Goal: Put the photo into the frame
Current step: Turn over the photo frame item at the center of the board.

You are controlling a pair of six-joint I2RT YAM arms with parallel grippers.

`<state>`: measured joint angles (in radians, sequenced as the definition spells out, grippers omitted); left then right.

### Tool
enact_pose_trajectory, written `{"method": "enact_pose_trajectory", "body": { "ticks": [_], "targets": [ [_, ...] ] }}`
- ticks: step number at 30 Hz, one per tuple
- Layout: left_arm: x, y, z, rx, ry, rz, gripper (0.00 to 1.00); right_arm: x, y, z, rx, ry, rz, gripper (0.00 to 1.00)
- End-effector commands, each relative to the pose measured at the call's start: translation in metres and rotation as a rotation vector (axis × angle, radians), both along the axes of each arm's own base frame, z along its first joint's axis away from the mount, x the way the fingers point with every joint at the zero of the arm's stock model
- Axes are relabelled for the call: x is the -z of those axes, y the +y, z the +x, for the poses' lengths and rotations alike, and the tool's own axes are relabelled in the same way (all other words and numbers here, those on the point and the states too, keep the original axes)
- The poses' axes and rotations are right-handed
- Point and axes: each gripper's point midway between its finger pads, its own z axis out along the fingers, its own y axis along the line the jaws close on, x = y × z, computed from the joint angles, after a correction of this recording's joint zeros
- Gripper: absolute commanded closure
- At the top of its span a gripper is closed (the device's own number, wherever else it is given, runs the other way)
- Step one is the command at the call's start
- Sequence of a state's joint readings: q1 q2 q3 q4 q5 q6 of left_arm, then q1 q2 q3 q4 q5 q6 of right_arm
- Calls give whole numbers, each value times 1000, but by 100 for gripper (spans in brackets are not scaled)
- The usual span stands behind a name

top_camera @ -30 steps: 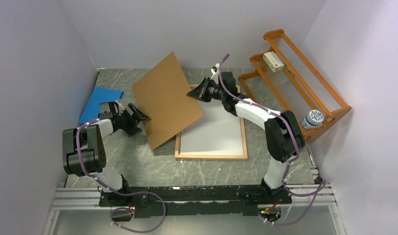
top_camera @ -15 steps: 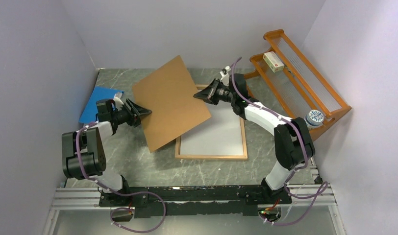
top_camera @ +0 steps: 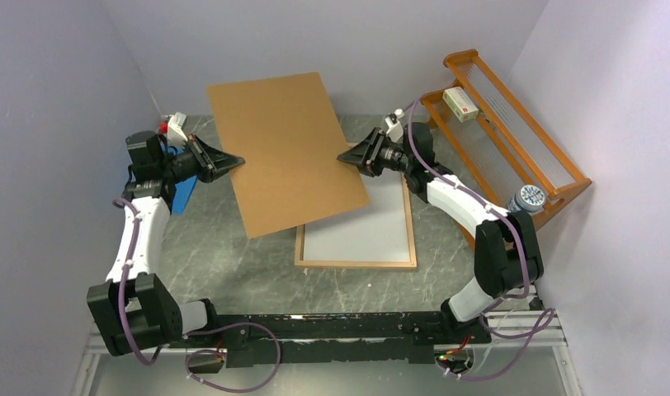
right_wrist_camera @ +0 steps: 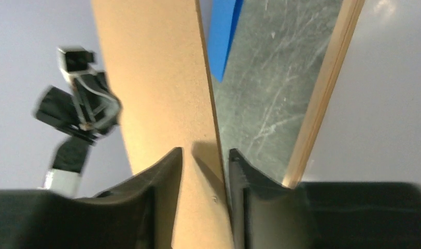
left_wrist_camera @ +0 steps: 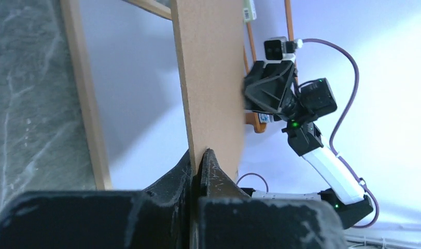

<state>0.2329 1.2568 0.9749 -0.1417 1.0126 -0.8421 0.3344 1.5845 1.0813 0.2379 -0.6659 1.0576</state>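
A brown hardboard panel hangs tilted above the table, over the frame's far left corner. My left gripper is shut on the panel's left edge, its fingertips pinching the board. At the right edge my right gripper is open, its jaws standing apart around the board with a gap at one finger. The frame, with a narrow light-orange border, lies flat on the marble table. Its inside is plain white. I cannot tell whether that is the photo's back; no colour print shows.
A blue sheet lies on the table at the left, mostly behind my left arm. An orange slatted rack stands at the right, holding a small box and a can. Grey walls close in on three sides.
The panel rose off the table and swung up toward the back. My left gripper closed on its left edge and lifted with it. My right gripper's jaws parted from the right edge.
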Motion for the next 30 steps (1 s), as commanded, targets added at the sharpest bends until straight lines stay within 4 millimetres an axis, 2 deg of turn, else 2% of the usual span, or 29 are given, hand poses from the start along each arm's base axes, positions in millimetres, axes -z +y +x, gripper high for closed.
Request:
{"method": "enact_pose_trajectory", "body": {
  "ticks": [1,4,6,10,12,15,19,23,26,30],
  "targets": [
    [-38,-10,-17,73,-151,129,97,-50,6,-26,-74,-206,-7,45],
    [-66,-3,-16,1,-176,189,97,-43,-9,-16,9,-222,-117,18],
    [-82,6,-16,-69,-182,246,97,-36,-25,-7,91,-213,-230,11],
    [-102,35,-15,-254,-168,386,98,-43,-47,-1,189,-246,-382,8],
    [-101,54,-14,-357,-125,459,97,-48,-55,0,236,-256,-429,7],
    [-96,74,-14,-443,-66,536,97,-55,-51,-5,257,-286,-481,6],
    [-76,93,-14,-522,56,594,97,-64,-19,-22,243,-362,-553,6],
    [-59,102,-12,-574,176,590,97,-80,36,-51,166,-533,-538,6],
    [-56,101,-7,-581,205,568,97,-91,85,-93,38,-746,-510,6],
    [-61,95,-1,-566,213,539,97,-94,132,-150,-97,-1051,-492,6]
  ]
}}
